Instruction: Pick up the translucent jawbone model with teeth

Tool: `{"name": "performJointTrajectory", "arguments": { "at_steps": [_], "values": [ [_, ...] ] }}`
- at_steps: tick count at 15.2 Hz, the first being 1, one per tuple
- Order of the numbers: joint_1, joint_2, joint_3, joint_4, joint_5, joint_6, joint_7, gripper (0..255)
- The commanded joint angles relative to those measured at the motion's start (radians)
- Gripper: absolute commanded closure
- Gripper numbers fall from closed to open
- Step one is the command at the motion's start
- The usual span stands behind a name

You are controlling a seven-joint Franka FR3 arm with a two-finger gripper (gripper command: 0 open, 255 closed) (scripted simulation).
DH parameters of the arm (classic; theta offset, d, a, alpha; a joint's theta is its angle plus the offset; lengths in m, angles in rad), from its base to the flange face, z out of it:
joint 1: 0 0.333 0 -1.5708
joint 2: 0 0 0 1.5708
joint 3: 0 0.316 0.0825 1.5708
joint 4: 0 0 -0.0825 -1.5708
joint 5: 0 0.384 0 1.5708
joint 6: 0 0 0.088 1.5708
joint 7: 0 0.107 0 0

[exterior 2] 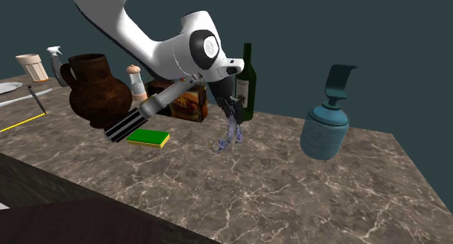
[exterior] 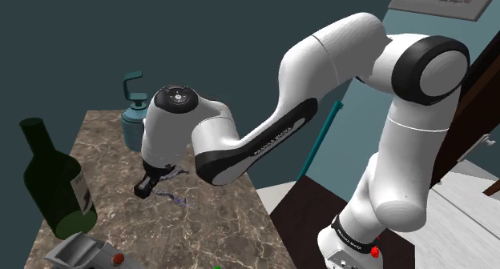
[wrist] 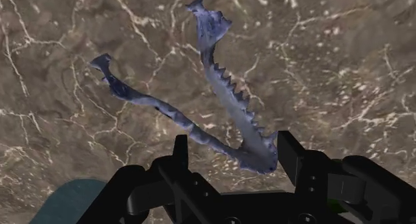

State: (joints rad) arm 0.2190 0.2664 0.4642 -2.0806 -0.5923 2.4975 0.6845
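The jawbone model [wrist: 227, 96] is a bluish, see-through U-shaped bone with a row of small teeth along one branch. My gripper [wrist: 235, 156] is open around its curved front, and both branches stretch away from the fingers. In the second exterior view the jawbone [exterior 2: 230, 133] lies under the gripper [exterior 2: 231, 108] on the brown marble table [exterior 2: 290, 199]. In the shoulder view the gripper [exterior: 147, 184] is low over the table's middle, with the jawbone [exterior: 173, 198] beside it.
A green wine bottle [exterior: 56, 187] and a grey device with a red button [exterior: 84, 255] stand at the shoulder view's left. A teal soap dispenser [exterior 2: 327, 126], a brown jug [exterior 2: 94, 90], a green-and-yellow sponge [exterior 2: 149, 139] and a brown box [exterior 2: 185, 101] ring the gripper.
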Motion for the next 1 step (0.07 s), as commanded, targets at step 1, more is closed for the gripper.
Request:
{"name": "performJointTrajectory", "arguments": {
  "at_steps": [1],
  "values": [
    [-0.003,-0.007,0.003,0.0,0.009,-0.005,-0.008,255]
  ]
}}
